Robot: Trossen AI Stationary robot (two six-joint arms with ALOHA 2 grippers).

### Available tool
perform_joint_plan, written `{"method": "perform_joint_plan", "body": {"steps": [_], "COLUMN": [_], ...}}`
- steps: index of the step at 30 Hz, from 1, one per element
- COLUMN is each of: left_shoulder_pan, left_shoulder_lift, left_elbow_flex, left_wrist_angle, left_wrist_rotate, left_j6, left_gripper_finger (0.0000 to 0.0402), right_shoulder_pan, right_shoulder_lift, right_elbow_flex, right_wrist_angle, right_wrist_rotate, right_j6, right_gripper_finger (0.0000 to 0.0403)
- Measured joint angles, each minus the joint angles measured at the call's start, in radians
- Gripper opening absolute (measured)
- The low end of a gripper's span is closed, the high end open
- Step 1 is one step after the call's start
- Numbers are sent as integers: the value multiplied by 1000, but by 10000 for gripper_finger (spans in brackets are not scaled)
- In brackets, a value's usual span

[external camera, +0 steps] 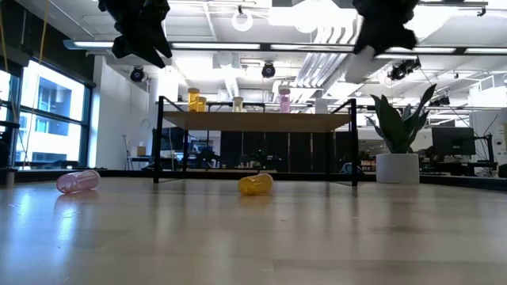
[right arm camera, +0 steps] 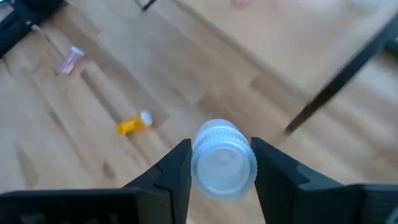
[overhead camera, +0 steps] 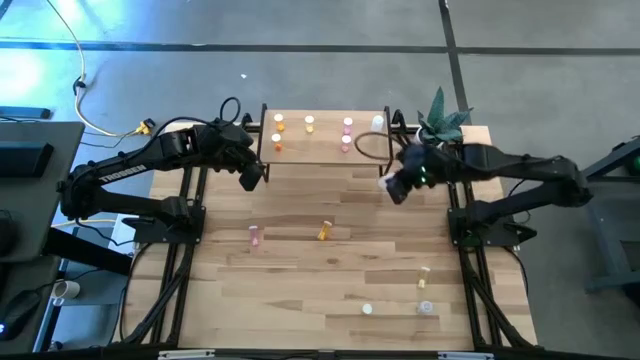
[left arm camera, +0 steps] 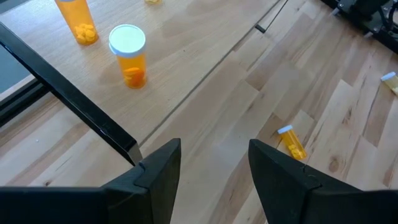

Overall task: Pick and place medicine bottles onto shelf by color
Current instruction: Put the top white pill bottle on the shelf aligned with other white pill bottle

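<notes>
Right gripper [right arm camera: 221,163] holds a clear bottle [right arm camera: 222,160], fingers pinched on either side just below its white cap, cap end facing the wrist camera. It hangs above the table off the near right corner of the shelf [overhead camera: 325,150], not yet over the board. Bottle looks light, rigid plastic with smooth sides, so probably slippery; taking it across the body under the cap seems the sound hold. It needs to go down upright and be let go gently, or it may tip.

Left gripper [left arm camera: 212,167] is parted and empty, hovering off the shelf's near left corner, waiting.

On the shelf: orange bottles [overhead camera: 279,128] at the left end, yellow ones next, pink bottles [overhead camera: 347,127] right of middle, and what may be a clear one [overhead camera: 377,123] at the far right, hard to be sure from above.

On the table, some lying down: a pink bottle [external camera: 78,181] left of centre, a yellow bottle [external camera: 256,184] near centre, and a few more at the near right.

A potted plant [external camera: 398,141] stands right of the shelf.
</notes>
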Motion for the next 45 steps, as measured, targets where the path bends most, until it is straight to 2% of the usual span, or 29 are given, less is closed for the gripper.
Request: {"method": "perform_joint_plan", "body": {"steps": [9,16,27,39,45], "left_shoulder_pan": [0,1,1,5,5], "left_shoulder_lift": [0,0,0,0,0], "left_elbow_flex": [0,0,0,0,0], "left_wrist_angle": [0,0,0,0,0], "left_wrist_rotate": [-42,-44,-44,-43,-40], "left_j6": [0,0,0,79,80], "left_gripper_finger": [180,180,180,180,180], "right_shoulder_pan": [-181,-277,-359,-423,-437], "right_shoulder_lift": [219,379,517,547,550], "right_elbow_flex": [291,431,467,467,467], "right_wrist_angle": [-161,-207,-246,-226,-226], "right_wrist_rotate": [-14,-57,-113,-116,-156], "right_j6": [-297,-456,-504,-490,-450], "right_gripper_finger": [128,128,128,128,128]}}
